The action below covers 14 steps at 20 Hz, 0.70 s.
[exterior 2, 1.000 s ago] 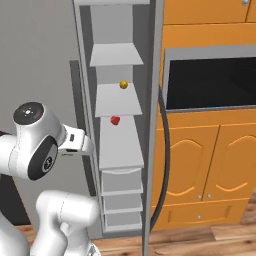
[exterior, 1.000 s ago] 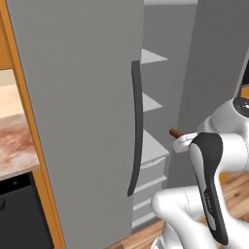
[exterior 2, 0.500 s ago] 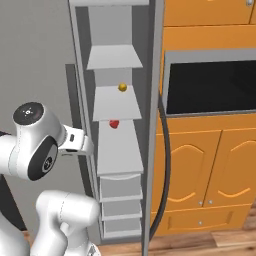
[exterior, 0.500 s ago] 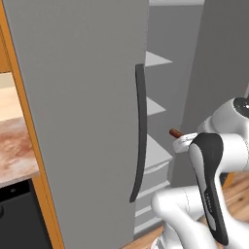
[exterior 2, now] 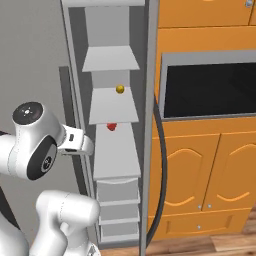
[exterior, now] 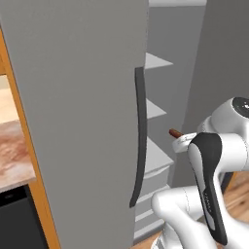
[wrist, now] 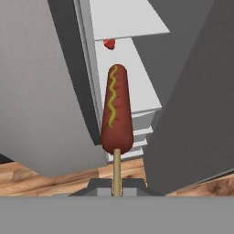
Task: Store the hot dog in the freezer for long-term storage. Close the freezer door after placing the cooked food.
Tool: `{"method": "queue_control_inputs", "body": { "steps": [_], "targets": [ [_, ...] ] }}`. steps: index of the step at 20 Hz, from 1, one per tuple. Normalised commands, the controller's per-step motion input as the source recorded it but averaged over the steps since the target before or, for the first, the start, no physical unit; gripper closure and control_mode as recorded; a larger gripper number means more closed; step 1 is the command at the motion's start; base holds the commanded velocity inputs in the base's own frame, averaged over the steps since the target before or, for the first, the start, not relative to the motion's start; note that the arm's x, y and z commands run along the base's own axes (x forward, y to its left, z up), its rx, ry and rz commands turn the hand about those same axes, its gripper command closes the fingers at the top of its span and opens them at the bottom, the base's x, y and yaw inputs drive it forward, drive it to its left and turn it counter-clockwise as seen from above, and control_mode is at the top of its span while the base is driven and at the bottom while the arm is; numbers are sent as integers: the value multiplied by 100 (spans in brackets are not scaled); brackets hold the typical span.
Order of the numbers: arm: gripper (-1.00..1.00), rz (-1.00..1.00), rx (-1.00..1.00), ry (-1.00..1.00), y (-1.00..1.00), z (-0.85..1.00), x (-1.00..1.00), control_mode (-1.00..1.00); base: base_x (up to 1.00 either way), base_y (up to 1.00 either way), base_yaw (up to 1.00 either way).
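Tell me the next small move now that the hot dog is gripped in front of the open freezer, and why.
Probably ease the gripper forward toward the white shelf. It is shut on the hot dog, whose tip already points into the open freezer but is not yet over the shelf holding the small red lump.

This is a rendered home kitchen. A tall grey freezer (exterior 2: 107, 150) stands open, showing white shelves (exterior 2: 112, 106) above stacked white drawers (exterior 2: 118, 210); its door (exterior: 82, 121) carries a long dark curved handle (exterior: 139, 141). Beside the unit run orange wooden cabinets (exterior 2: 210, 175) with arched panel fronts, a dark built-in oven window (exterior 2: 207, 90) set into them. A marbled bench (exterior: 14, 155) edge shows at the left, and wood plank flooring (exterior 2: 200, 245) lies below.
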Motion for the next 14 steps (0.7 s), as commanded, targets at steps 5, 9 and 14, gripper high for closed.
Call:
{"method": "queue_control_inputs", "body": {
  "steps": [5, 9, 14],
  "targets": [
    [100, 0, 0, 0, 0, 0, 0, 100, 17, -38, 0],
    [100, 0, 0, 0, 0, 0, 0, 100, 19, -24, 0],
    [100, 0, 0, 0, 0, 0, 0, 100, 21, -3, 0]
  ]
}}
